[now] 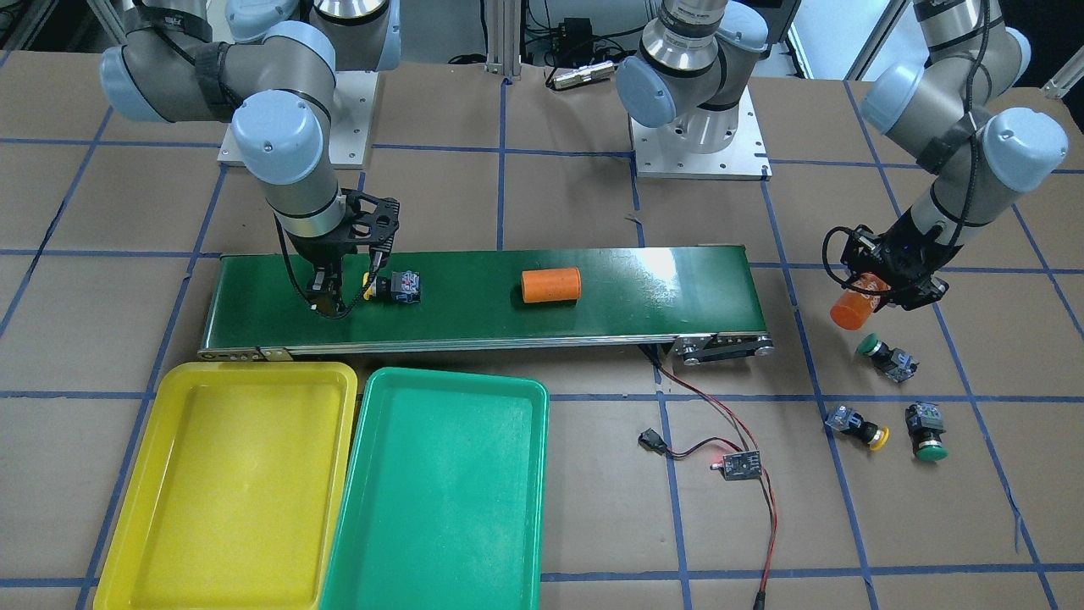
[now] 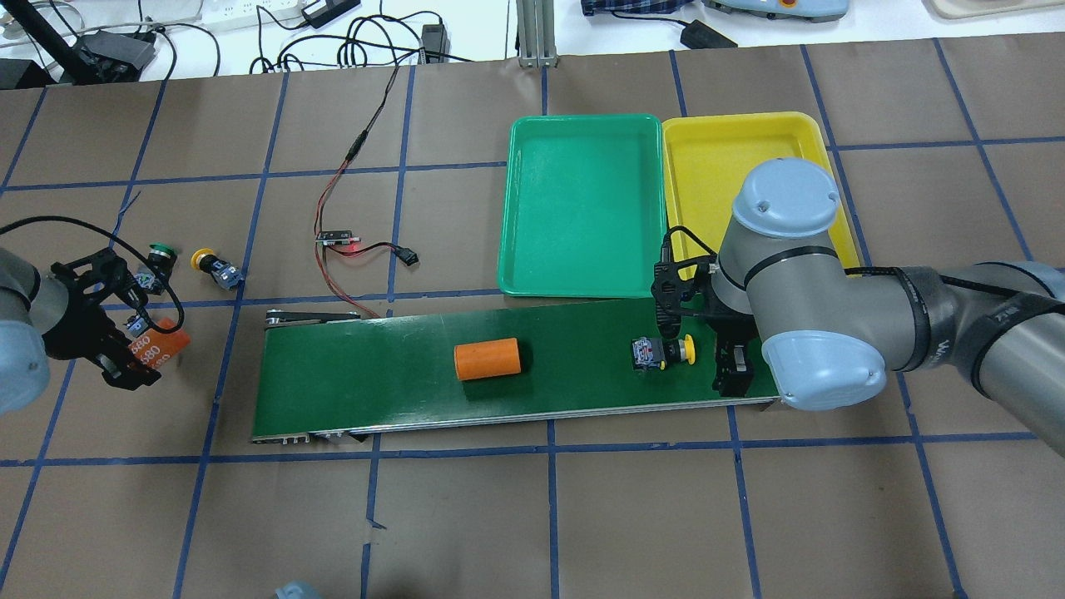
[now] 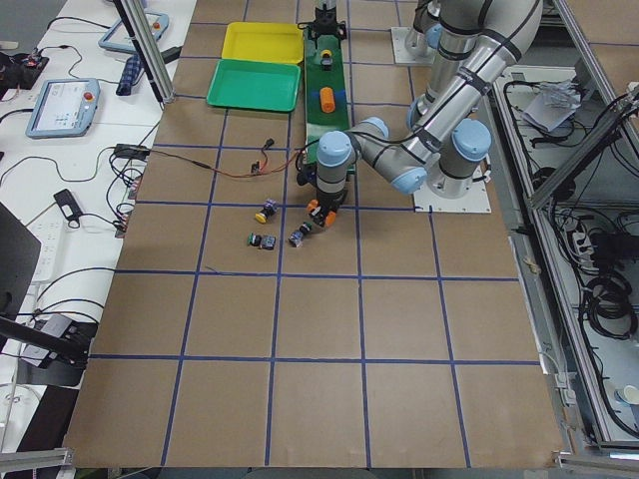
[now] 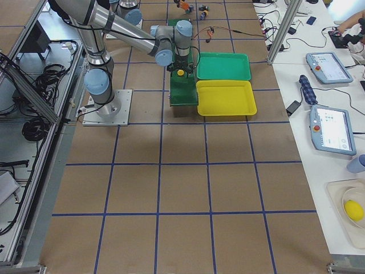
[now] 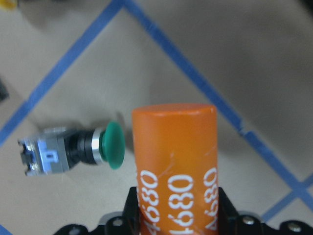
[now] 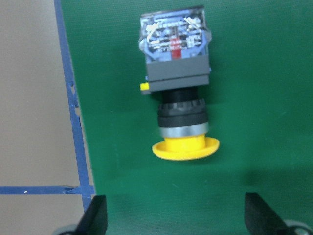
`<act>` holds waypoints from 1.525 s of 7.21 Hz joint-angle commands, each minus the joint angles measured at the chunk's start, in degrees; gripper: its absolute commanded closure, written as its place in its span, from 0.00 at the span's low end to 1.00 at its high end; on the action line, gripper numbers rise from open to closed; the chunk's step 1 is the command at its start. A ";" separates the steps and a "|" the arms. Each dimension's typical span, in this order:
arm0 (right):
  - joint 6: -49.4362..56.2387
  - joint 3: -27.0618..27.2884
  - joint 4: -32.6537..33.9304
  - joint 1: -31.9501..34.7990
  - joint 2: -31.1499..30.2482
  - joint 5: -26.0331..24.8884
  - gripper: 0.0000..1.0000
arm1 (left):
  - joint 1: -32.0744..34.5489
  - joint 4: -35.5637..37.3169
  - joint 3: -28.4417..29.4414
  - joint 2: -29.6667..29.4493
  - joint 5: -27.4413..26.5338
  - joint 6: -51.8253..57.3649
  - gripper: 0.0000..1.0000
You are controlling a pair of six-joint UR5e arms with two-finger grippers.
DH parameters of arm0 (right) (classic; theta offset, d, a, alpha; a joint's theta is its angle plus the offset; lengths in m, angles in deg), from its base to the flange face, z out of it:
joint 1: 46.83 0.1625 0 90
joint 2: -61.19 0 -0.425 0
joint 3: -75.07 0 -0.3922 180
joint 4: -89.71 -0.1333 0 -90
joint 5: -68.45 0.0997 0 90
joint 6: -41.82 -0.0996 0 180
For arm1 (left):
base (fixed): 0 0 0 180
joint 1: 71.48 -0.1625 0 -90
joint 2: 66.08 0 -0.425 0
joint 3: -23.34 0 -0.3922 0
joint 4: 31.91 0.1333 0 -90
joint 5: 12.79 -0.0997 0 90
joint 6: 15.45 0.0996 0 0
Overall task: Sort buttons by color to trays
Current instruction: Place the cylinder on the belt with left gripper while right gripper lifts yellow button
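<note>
One yellow button (image 1: pixel 391 286) lies on its side on the belt; it also shows in the overhead view (image 2: pixel 661 352) and the right wrist view (image 6: pixel 178 105). My right gripper (image 1: pixel 349 288) is open, low over the belt, just short of its yellow cap, with its fingers (image 6: pixel 95 218) apart. Two green buttons (image 1: pixel 881 354) (image 1: pixel 926 432) and a yellow button (image 1: pixel 860 426) lie on the table off the belt's end. My left gripper (image 1: pixel 872 292) is shut on an orange cylinder (image 5: pixel 173 161) above the table beside a green button (image 5: pixel 73 149). The yellow tray (image 1: pixel 229 483) and the green tray (image 1: pixel 440 491) hold nothing.
The dark-green conveyor belt (image 1: pixel 635 296) carries a second orange cylinder (image 1: pixel 550 285) at its middle. A small circuit board with red and black wires (image 1: pixel 737 464) lies on the table between the trays and the loose buttons.
</note>
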 commanded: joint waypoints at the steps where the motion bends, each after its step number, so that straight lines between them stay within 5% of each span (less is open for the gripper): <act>1: -0.10 -0.01 0.01 0.00 0.15 0.34 0.02 | 11.37 -14.91 8.25 1.54 -0.15 0.34 0.99; 3: -0.44 -0.01 -0.07 0.00 0.15 1.65 0.01 | 23.50 -14.41 7.66 0.67 0.72 -0.53 1.00; 7: -0.01 0.07 -0.07 0.00 0.68 1.66 0.02 | 34.96 -9.87 3.10 -0.82 0.81 -0.53 1.00; 9: -0.09 -0.19 -0.07 0.00 0.68 1.66 0.12 | 37.09 -0.36 -1.65 -1.88 0.72 -0.71 1.00; 11: -0.10 -0.28 -0.07 0.00 0.68 1.66 0.38 | 37.45 -1.31 -1.84 -0.49 0.64 -1.50 1.00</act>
